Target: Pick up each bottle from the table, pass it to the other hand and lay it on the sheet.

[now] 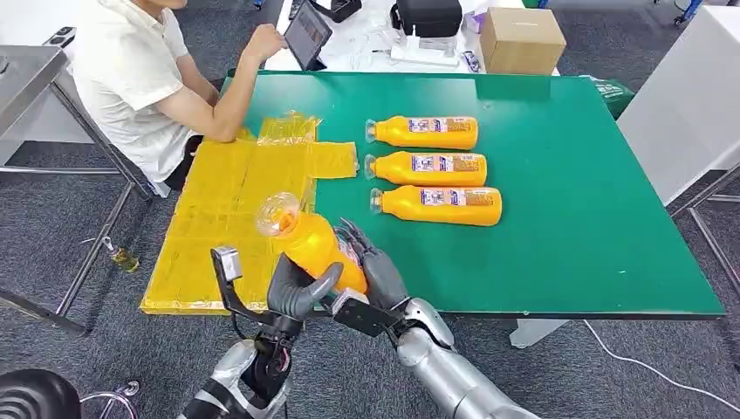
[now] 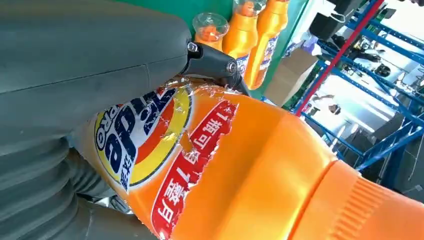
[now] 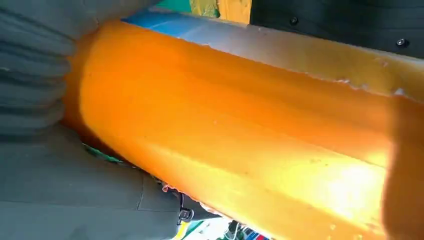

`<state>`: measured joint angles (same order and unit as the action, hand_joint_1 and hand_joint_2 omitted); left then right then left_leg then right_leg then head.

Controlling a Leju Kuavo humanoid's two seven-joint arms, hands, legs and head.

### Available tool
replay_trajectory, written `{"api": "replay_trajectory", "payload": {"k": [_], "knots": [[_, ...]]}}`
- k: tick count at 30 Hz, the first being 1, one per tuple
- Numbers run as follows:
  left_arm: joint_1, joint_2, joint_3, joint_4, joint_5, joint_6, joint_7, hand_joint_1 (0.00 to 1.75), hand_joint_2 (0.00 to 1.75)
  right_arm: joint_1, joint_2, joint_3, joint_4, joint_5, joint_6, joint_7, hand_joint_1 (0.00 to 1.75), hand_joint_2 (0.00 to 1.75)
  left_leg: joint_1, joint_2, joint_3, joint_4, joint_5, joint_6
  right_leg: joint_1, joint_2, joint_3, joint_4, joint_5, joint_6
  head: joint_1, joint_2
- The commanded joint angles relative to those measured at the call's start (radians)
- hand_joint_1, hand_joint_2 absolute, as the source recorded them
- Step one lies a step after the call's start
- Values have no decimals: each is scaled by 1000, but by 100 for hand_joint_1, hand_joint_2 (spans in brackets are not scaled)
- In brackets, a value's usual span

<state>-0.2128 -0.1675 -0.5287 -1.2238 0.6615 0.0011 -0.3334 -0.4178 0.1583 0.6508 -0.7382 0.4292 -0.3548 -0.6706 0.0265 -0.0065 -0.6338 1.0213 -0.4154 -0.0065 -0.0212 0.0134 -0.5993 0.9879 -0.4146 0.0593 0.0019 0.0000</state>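
Held bottle (image 1: 314, 244): orange, clear cap end tilted up toward the sheet; carried above the table's near edge, between both hands.
Left hand (image 1: 297, 292): thumb and fingers wrapped round the bottle's lower body; grips it.
Right hand (image 1: 375, 266): fingers against the bottle's far side; whether it grips or is letting go cannot be told.
Yellow sheet (image 1: 218, 227): on the green table (image 1: 593, 175), beside the hands; no bottle lies on it.
Three bottles (image 1: 428, 166): lying in a row, just right of the sheet.
Progress: judged at handover of the first bottle; laying it down and three more remain.
Person (image 1: 140, 78): seated at the sheet's far corner.
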Motion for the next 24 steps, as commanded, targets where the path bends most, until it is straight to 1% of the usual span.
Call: {"api": "replay_trajectory", "payload": {"k": [1, 2, 3, 4, 5, 6, 7, 9, 11, 12, 13, 15, 16, 18, 19, 22, 23, 24], "knots": [[-49, -4, -60, -10, 13, -46, 6, 175, 175, -6, 7, 69, 33, -6, 18, -11, 0, 0, 0, -1, 1, 0, -1, 1, 1, -2, 2, 0, -1, -2, 0, 0], [-51, -2, -55, -4, 8, -38, 0, 175, 175, -5, 6, 71, 29, -2, 9, -12, 0, 0, 0, -1, 3, 0, -2, 2, 1, -3, 4, 0, -2, -3, 0, 0], [-61, 1, -45, 7, -32, 19, -23, 175, 175, 1, 5, 67, 22, -2, -13, -13, 0, 0, 0, -1, 1, 0, -1, 1, 0, -2, 2, 0, -1, -2, 0, 0], [-75, 11, -42, 18, -68, 57, -32, 175, 175, 7, 2, 64, 13, -2, -29, -14, 0, 0, 0, -1, 3, 0, -2, 2, 1, -3, 4, 0, -2, -3, 0, 0], [-96, 24, -45, 39, -146, 135, -51, 175, 175, 20, -2, 57, -2, -1, -59, -15, 0, 0, 0, -2, 2, 0, -1, 1, 1, -3, 2, 0, -1, -2, 0, 0], [-111, 34, -31, 60, -186, 179, -64, 175, 175, 34, -9, 52, -23, -2, -83, -18, 0, 0, 0, -2, 4, 0, -1, 2, 1, -4, 5, 0, -2, -3, 0, 0], [-117, 37, -20, 67, -194, 186, -70, 175, 175, 44, -13, 49, -37, -4, -95, -20, 0, 0, 0, -3, 2, 0, 0, 1, 1, -4, 3, 0, -1, -2, 0, 0], [-113, 35, -3, 66, -187, 183, -73, 175, 175, 55, -15, 42, -57, -8, -111, -25, 0, 0, 0, -2, 3, -1, 0, 1, 1, -3, 3, -1, -1, -2, 0, 0], [-98, 49, 35, 51, -152, 151, -60, 175, 175, 85, -22, 25, -116, -26, -150, -27, 0, 0, 0, -1, 4, -1, -1, 2, 1, -3, 5, -1, -2, -3, 0, 0], [-92, 56, 53, 46, -152, 151, -59, 175, 175, 101, -30, 22, -150, -44, -147, -27, 0, 0, 0, 0, 3, -1, -1, 1, 1, -1, 3, -1, -1, -2, 0, 0], [-88, 59, 81, 39, -122, 118, -53, 175, 175, 112, -34, 18, -179, -57, -150, -27, 0, 0, 0, 1, 6, -2, -2, 2, 1, -1, 5, -1, -1, -3, 0, 0], [-89, 62, 106, 36, -94, 87, -41, 175, 175, 116, -35, 10, -191, -66, -146, -27, 0, 0, 0, -1, 2, -1, -1, 1, 0, -2, 2, 0, -1, -2, 0, 0], [-91, 60, 122, 37, -61, 44, -24, 175, 175, 116, -35, 4, -193, -62, -157, -27, 0, 0, 0, -1, 4, -1, -1, 2, 1, -2, 4, -1, -2, -3, 0, 0], [-94, 61, 132, 39, -34, -1, -8, 175, 175, 114, -32, -5, -192, -71, -160, -27, 0, 0, 0, 1, 2, -1, -1, 1, 0, 0, 1, 0, -1, -2, 0, 0], [-95, 60, 140, 38, -30, -10, -8, 175, 175, 118, -35, -5, -207, -82, -174, -27, 0, 0, 0, 1, 6, -1, -2, 3, 1, -1, 6, -1, -2, -4, 0, 0], [-88, 64, 147, 21, -66, -9, -14, 175, 175, 131, -44, -8, -237, -114, -237, -27, 0, 0, 0, 0, 1, 0, 0, 1, 0, -1, 1, 0, -1, -2, 0, 0], [-88, 69, 145, 16, -105, 18, -21, 175, 175, 139, -47, -13, -263, -116, -298, -27, 0, 0, 0, 0, 3, 0, -1, 2, 0, -2, 3, 0, -1, -2, 0, 0], [-93, 84, 130, 14, -210, 103, -52, 175, 175, 172, -31, -100, -334, -72, -343, -27, 0, 0, 0, 0, 2, 0, -1, 1, 0, -1, 2, 0, -1, -2, 0, 0]]}}
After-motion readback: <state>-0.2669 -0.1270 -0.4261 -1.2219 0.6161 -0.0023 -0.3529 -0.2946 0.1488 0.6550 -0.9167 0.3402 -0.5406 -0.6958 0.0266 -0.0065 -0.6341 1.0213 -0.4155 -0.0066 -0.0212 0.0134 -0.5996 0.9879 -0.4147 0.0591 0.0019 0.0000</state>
